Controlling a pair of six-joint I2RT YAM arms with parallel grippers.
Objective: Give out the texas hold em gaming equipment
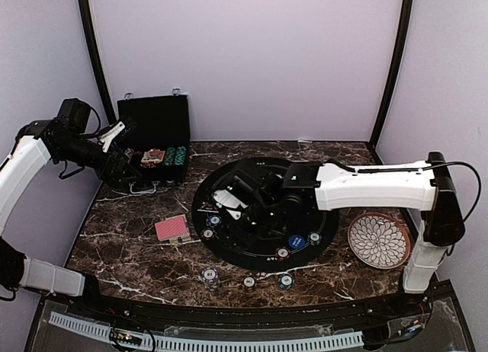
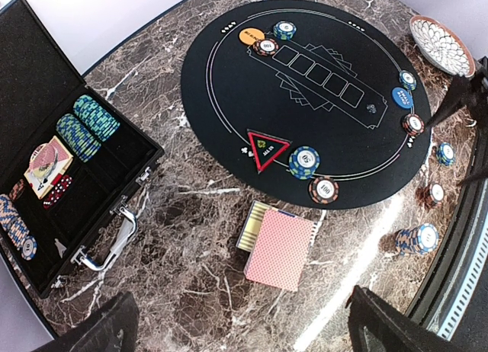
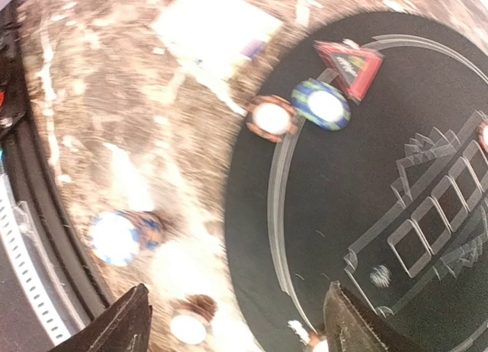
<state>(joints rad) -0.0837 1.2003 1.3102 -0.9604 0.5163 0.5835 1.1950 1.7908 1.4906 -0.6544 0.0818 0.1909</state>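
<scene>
Both claws open and empty above the poker layout

The left claw [image 2: 242, 299] is spread wide, holding nothing, near the open black case [image 2: 46, 100]. The right claw [image 3: 238, 306] is over the round black mat [image 2: 229, 100], its fingers apart with nothing between them. The playing cards [image 2: 280, 249] lie on the bench [image 2: 175, 238] just beside the mat. The triangle marker [image 2: 267, 150] and a blue-striped chip stack [image 2: 304, 161] sit on the mat's near edge, and more chips lie around its rim.

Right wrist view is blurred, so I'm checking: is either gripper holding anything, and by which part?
Nothing is held. The right gripper is open, its gap empty; the left gripper is open and empty as well.
</scene>
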